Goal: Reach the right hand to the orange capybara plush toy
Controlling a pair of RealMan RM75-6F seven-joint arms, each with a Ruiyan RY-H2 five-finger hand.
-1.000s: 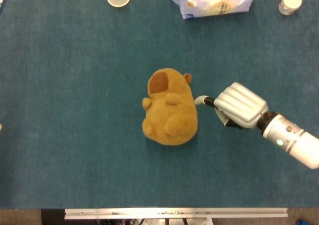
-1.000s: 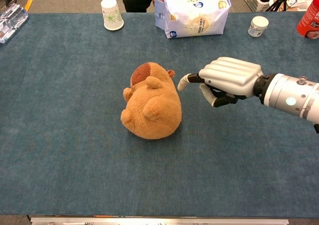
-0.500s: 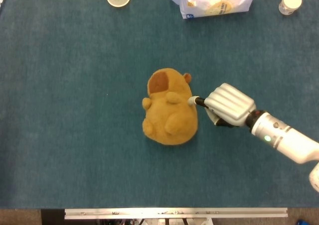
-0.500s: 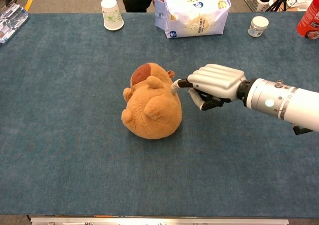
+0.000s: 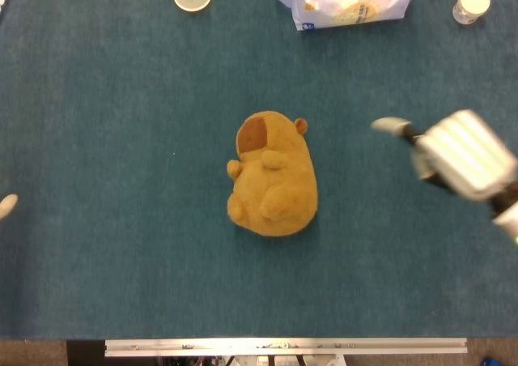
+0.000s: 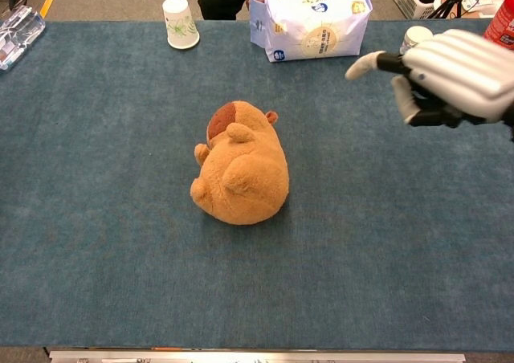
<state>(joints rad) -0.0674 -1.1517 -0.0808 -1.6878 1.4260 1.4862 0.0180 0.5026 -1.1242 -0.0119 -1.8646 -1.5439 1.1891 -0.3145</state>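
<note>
The orange capybara plush (image 5: 273,180) lies on the blue table cloth near the middle, its brown muzzle toward the far side; the chest view shows the plush (image 6: 241,174) too. My right hand (image 5: 461,155) hovers well to its right, apart from it, blurred by motion. In the chest view the right hand (image 6: 450,74) is raised, one finger stuck out to the left, the others bent down, nothing in it. Only a fingertip of my left hand (image 5: 6,206) shows at the left edge.
At the far edge stand a paper cup (image 6: 180,22), a white pack of tissues or wipes and a small white jar (image 6: 416,40). A red bottle (image 6: 502,26) is at the far right corner, a clear plastic item (image 6: 18,26) at the far left.
My right hand, which was touching the plush's right side half a second ago, has pulled back to the right and lifted. The plush has shifted slightly to the left.
</note>
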